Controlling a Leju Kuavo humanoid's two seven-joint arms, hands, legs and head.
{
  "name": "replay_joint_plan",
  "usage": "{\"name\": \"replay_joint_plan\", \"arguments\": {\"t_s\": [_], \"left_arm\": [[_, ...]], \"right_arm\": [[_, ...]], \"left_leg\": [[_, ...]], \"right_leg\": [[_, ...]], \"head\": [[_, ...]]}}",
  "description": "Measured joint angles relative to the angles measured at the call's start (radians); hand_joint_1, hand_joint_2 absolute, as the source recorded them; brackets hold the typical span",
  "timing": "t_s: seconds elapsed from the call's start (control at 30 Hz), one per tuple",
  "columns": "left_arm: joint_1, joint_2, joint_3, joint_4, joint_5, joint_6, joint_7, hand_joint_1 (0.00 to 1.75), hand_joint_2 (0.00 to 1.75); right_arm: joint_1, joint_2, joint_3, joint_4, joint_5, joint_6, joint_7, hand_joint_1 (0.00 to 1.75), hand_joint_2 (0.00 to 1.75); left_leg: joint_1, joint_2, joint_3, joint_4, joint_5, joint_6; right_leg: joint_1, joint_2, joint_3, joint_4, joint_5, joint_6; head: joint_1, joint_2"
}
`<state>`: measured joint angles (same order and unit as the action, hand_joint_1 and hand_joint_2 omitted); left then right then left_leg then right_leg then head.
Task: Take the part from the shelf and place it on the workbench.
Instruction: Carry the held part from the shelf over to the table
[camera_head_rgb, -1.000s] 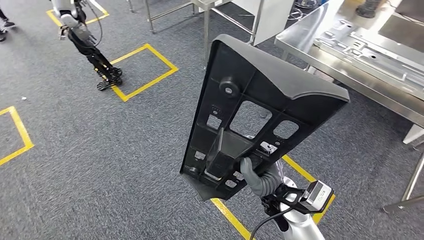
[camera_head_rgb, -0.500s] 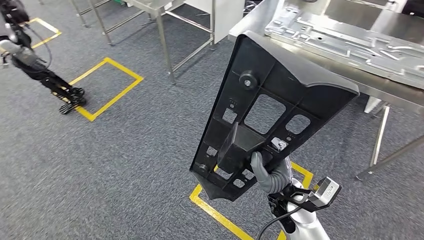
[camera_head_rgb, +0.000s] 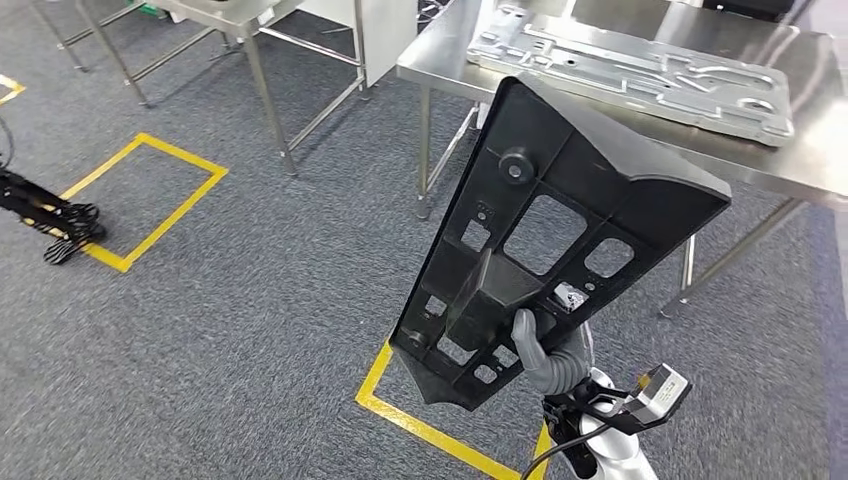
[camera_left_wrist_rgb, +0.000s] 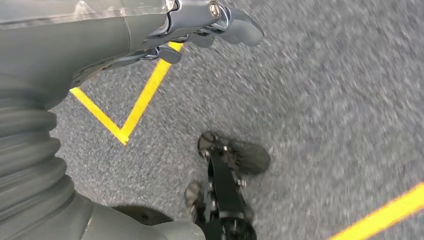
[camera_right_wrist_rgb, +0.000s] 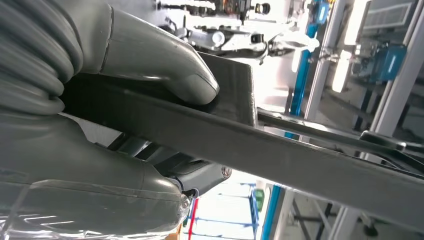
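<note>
The part (camera_head_rgb: 560, 240) is a large black plastic panel with ribs and cut-outs, and it stands upright in front of me in the head view. My right hand (camera_head_rgb: 545, 355) grips it at its lower end, thumb on the near face. In the right wrist view the thumb (camera_right_wrist_rgb: 150, 65) presses on the panel's edge (camera_right_wrist_rgb: 260, 150). The steel workbench (camera_head_rgb: 440, 55) stands beyond the part, at the upper right. My left hand (camera_left_wrist_rgb: 200, 25) hangs over the carpet with its fingers loosely apart and nothing in them.
A flat stamped metal plate (camera_head_rgb: 640, 70) lies on the workbench. A second steel table (camera_head_rgb: 225, 12) stands at the upper left. Yellow tape squares (camera_head_rgb: 150, 200) mark the grey carpet. Another robot's foot (camera_head_rgb: 55, 225) stands at the far left.
The whole picture has shifted leftward, so the camera has turned toward the workbench, which now lies more centred. My right hand still holds the part the same way.
</note>
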<state>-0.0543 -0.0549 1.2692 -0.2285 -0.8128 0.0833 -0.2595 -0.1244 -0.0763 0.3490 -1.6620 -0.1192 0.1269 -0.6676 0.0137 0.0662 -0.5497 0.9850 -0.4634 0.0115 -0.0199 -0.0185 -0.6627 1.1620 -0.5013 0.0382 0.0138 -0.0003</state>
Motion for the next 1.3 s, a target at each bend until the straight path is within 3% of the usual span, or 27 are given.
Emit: {"name": "replay_joint_plan", "arguments": {"t_s": [0.07, 0.1, 0.17, 0.2, 0.27, 0.33, 0.4, 0.43, 0.5, 0.57, 0.63, 0.7, 0.77, 0.83, 0.9, 0.93, 0.97, 1.03, 1.1, 1.2, 1.27, 1.3], "left_arm": [[-0.002, 0.000, 0.000, 0.000, -0.006, -0.004, -0.001, 0.00, 1.75], [-0.003, 0.000, 0.000, 0.000, -0.009, -0.006, -0.001, 0.00, 1.75], [-0.004, 0.001, 0.000, 0.000, -0.013, -0.007, -0.001, 0.00, 1.75], [-0.006, 0.001, 0.000, 0.000, -0.015, -0.008, -0.001, 0.00, 1.75], [-0.007, 0.002, 0.000, 0.000, -0.015, -0.008, 0.000, 0.00, 1.75], [-0.004, 0.003, -0.001, 0.000, -0.017, -0.008, 0.002, 0.00, 1.75], [0.000, 0.004, -0.001, 0.000, -0.018, -0.007, 0.003, 0.00, 1.75], [0.001, 0.004, -0.001, 0.000, -0.018, -0.007, 0.003, 0.00, 1.75], [0.001, 0.005, 0.000, 0.000, -0.018, -0.008, 0.001, 0.00, 1.75], [0.001, 0.006, -0.001, 0.000, -0.018, -0.008, -0.003, 0.00, 1.75], [0.000, 0.007, -0.001, 0.000, -0.018, -0.009, -0.005, 0.00, 1.75], [-0.002, 0.006, -0.001, 0.000, -0.018, -0.009, -0.005, 0.00, 1.75], [-0.006, 0.006, -0.001, 0.000, -0.017, -0.008, -0.005, 0.00, 1.75], [-0.005, 0.005, -0.001, 0.000, -0.016, -0.007, -0.004, 0.00, 1.75], [-0.003, 0.005, 0.000, 0.000, -0.015, -0.007, -0.003, 0.00, 1.75], [-0.003, 0.005, 0.000, 0.000, -0.014, -0.007, -0.003, 0.00, 1.75], [-0.003, 0.005, 0.000, 0.000, -0.014, -0.007, -0.003, 0.00, 1.75], [-0.005, 0.005, 0.000, 0.000, -0.014, -0.009, -0.002, 0.00, 1.75], [-0.007, 0.005, 0.000, 0.000, -0.015, -0.011, -0.002, 0.00, 1.75], [-0.011, 0.005, 0.001, 0.000, -0.015, -0.015, -0.001, 0.00, 1.75], [-0.011, 0.005, 0.002, 0.000, -0.014, -0.021, -0.001, 0.00, 1.75], [-0.010, 0.006, 0.002, 0.000, -0.014, -0.024, -0.001, 0.00, 1.75]], "right_arm": [[0.001, 0.000, 0.000, -0.003, 0.001, -0.001, 0.000, 1.75, 1.75], [0.002, 0.000, -0.001, -0.004, 0.002, -0.001, -0.001, 1.75, 1.75], [0.007, 0.000, -0.002, -0.004, 0.004, -0.001, -0.001, 1.75, 1.75], [0.010, -0.001, -0.003, -0.005, 0.005, -0.002, -0.002, 1.75, 1.75], [0.013, -0.001, -0.004, -0.006, 0.006, -0.002, -0.002, 1.75, 1.75], [0.014, 0.000, -0.004, -0.007, 0.008, -0.002, -0.003, 1.75, 1.75], [0.019, 0.000, -0.004, -0.007, 0.010, -0.002, -0.003, 1.75, 1.75], [0.021, 0.000, -0.004, -0.006, 0.010, -0.002, -0.003, 1.75, 1.75], [0.023, 0.000, -0.004, -0.006, 0.011, -0.002, -0.007, 1.75, 1.75], [0.022, 0.000, -0.004, -0.005, 0.012, -0.001, -0.013, 1.75, 1.75], [0.022, 0.000, -0.005, -0.004, 0.013, -0.001, -0.016, 1.75, 1.75], [0.024, -0.001, -0.007, -0.003, 0.014, 0.000, -0.017, 1.75, 1.75], [0.022, -0.001, -0.009, -0.004, 0.017, 0.003, -0.017, 1.75, 1.75], [0.018, -0.001, -0.009, -0.005, 0.019, 0.014, -0.016, 1.75, 1.75], [0.016, -0.001, -0.009, -0.004, 0.020, 0.027, -0.013, 1.75, 1.75], [0.016, -0.001, -0.009, -0.004, 0.020, 0.033, -0.012, 1.75, 1.75], [0.016, -0.001, -0.008, -0.003, 0.020, 0.037, -0.011, 1.75, 1.75], [0.014, -0.001, -0.008, -0.003, 0.021, 0.042, -0.008, 1.75, 1.75], [0.011, -0.001, -0.008, -0.004, 0.025, 0.047, -0.003, 1.75, 1.75], [0.010, -0.002, -0.008, -0.004, 0.030, 0.052, 0.004, 1.75, 1.75], [0.007, -0.002, -0.008, -0.003, 0.032, 0.057, 0.008, 1.75, 1.75], [0.004, -0.002, -0.007, -0.002, 0.033, 0.060, 0.011, 1.75, 1.75]], "left_leg": [[-0.005, 0.018, 0.003, 0.007, -0.008, -0.011], [-0.008, 0.026, 0.005, 0.009, -0.011, -0.017], [-0.008, 0.044, 0.010, 0.008, -0.015, -0.029], [-0.006, 0.042, 0.012, 0.011, -0.019, -0.036], [-0.001, 0.002, -0.003, 0.057, -0.056, -0.046], [0.001, -0.047, -0.059, 0.186, -0.125, -0.051], [0.001, -0.057, -0.115, 0.301, -0.162, -0.052], [0.001, -0.059, -0.121, 0.307, -0.150, -0.051], [0.002, -0.073, -0.079, 0.203, -0.077, -0.046], [0.006, -0.119, -0.023, 0.071, -0.021, -0.037], [0.005, -0.143, -0.004, 0.024, -0.015, -0.030], [0.005, -0.123, -0.001, 0.017, -0.012, -0.020], [0.008, -0.097, 0.003, 0.006, -0.006, -0.006], [0.007, -0.071, 0.005, 0.001, -0.004, 0.004], [0.003, -0.043, 0.004, 0.002, -0.006, 0.005], [0.003, -0.030, 0.005, 0.003, -0.008, 0.005], [0.003, -0.018, 0.006, 0.004, -0.010, 0.003], [0.002, -0.001, 0.010, 0.006, -0.015, -0.004], [-0.001, 0.009, 0.012, 0.009, -0.020, -0.015], [-0.002, 0.017, 0.016, 0.006, -0.024, -0.032], [0.001, -0.005, 0.008, 0.034, -0.046, -0.043], [0.002, -0.022, -0.011, 0.078, -0.073, -0.047]], "right_leg": [[0.005, -0.037, 0.065, -0.124, 0.042, -0.009], [0.009, -0.045, 0.079, -0.151, 0.047, -0.016], [0.012, -0.029, 0.077, -0.158, 0.047, -0.028], [0.011, -0.018, 0.078, -0.161, 0.048, -0.034], [0.005, 0.003, 0.081, -0.166, 0.053, -0.045], [0.005, 0.024, 0.082, -0.167, 0.055, -0.053], [0.007, 0.051, 0.083, -0.166, 0.055, -0.054], [0.008, 0.065, 0.083, -0.166, 0.055, -0.054], [0.008, 0.093, 0.086, -0.164, 0.054, -0.053], [0.009, 0.119, 0.084, -0.159, 0.053, -0.046], [0.007, 0.141, 0.076, -0.157, 0.055, -0.034], [0.004, 0.156, 0.070, -0.158, 0.058, -0.021], [0.007, 0.118, 0.051, -0.122, 0.034, -0.012], [0.009, 0.055, -0.005, -0.009, -0.026, -0.008], [0.005, 0.031, -0.064, 0.109, -0.069, -0.004], [0.004, 0.026, -0.072, 0.125, -0.065, -0.003], [0.004, 0.020, -0.057, 0.100, -0.044, -0.004], [0.005, 0.000, 0.018, -0.040, 0.018, -0.009], [0.011, -0.015, 0.073, -0.143, 0.048, -0.019], [0.015, -0.007, 0.082, -0.160, 0.049, -0.035], [0.011, -0.002, 0.086, -0.169, 0.053, -0.047], [0.009, 0.001, 0.088, -0.172, 0.054, -0.052]], "head": [[-0.002, 0.000], [-0.003, 0.000], [-0.006, 0.000], [-0.006, 0.000], [-0.009, 0.000], [-0.014, 0.000], [-0.015, 0.000], [-0.015, 0.000], [-0.015, 0.000], [-0.014, 0.000], [-0.014, 0.000], [-0.014, 0.000], [-0.009, 0.000], [-0.003, 0.000], [-0.001, 0.000], [-0.001, 0.000], [-0.001, 0.000], [-0.001, 0.000], [-0.001, 0.000], [-0.002, 0.000], [-0.004, 0.000], [-0.005, 0.000]]}}
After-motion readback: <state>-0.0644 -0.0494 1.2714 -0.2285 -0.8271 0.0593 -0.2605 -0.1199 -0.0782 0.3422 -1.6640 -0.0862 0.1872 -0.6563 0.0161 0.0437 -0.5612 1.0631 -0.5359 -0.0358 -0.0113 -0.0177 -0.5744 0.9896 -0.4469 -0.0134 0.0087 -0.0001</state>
